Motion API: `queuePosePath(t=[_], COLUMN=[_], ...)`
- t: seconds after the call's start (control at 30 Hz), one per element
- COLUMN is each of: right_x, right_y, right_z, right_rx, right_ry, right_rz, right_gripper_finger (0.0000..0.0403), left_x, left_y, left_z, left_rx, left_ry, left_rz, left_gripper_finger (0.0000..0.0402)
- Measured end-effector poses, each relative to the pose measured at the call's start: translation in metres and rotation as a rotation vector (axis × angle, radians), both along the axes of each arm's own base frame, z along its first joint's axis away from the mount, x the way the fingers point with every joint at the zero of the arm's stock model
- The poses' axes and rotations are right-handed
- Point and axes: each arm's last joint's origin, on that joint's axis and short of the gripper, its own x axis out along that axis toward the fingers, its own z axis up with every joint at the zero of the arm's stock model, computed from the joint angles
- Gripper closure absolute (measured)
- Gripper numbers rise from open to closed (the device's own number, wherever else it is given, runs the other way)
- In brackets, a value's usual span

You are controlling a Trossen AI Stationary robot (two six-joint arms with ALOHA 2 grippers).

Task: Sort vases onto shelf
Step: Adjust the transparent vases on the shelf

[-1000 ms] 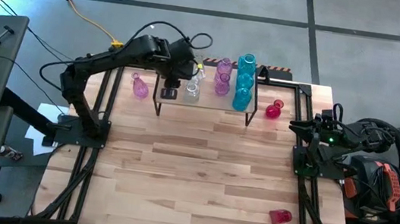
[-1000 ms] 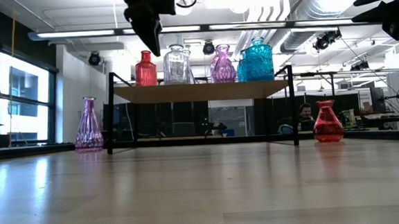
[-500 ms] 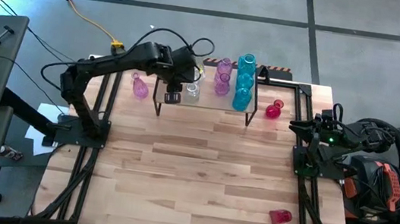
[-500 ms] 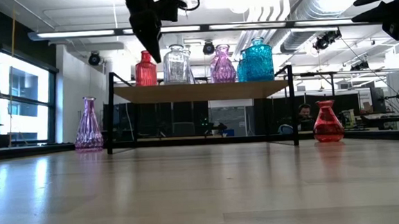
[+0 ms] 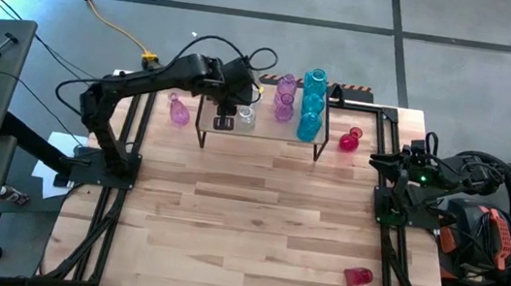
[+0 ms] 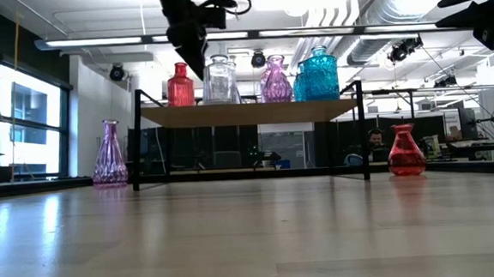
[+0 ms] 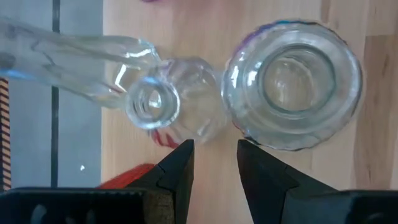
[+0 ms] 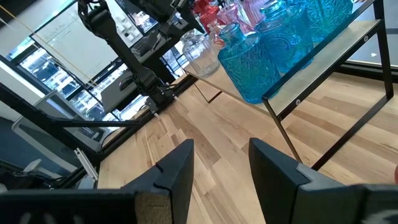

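Two dark robot arms showing on black bases

Left arm is carrying looping black cables near its wrist; right arm is glowing a green light, orange-black bundle sitting beside its base.

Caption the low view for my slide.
Left gripper, open and empty, above the shelf of sorted vases; purple vase and red vase on the table.

Evenly and brightly lit from overhead ceiling strips. Strong backlight glare at low level; soft sheen across the plank-topped wooden worktop. Near foreground blurred. Faint shadows only.
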Motion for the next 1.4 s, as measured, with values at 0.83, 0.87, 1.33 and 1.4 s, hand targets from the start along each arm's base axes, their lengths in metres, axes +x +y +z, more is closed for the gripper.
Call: queuePosePath(t=[0.83,0.87,1.33,1.4], right_x=[0.0,0.0,0.0,0.0], right_y=[0.0,0.0,0.0,0.0], right_z=[0.0,0.0,0.0,0.0], right_rx=[0.0,0.0,0.0,0.0], right_ry=[0.0,0.0,0.0,0.0], right_rz=[0.0,0.0,0.0,0.0], right_gripper_finger=[0.0267,0.0267,0.0267,0.0267], left_x=[-0.002,-0.002,0.001,0.001], left_y=[0.019,0.02,0.021,0.021], left_z=[-0.001,0.0,0.001,0.001], left_rx=[0.053,0.051,0.05,0.051], left_ry=[-0.003,-0.008,-0.046,-0.046], left_rz=[-0.022,-0.028,-0.101,-0.103], left_gripper_finger=[0.0287,0.0287,0.0287,0.0287])
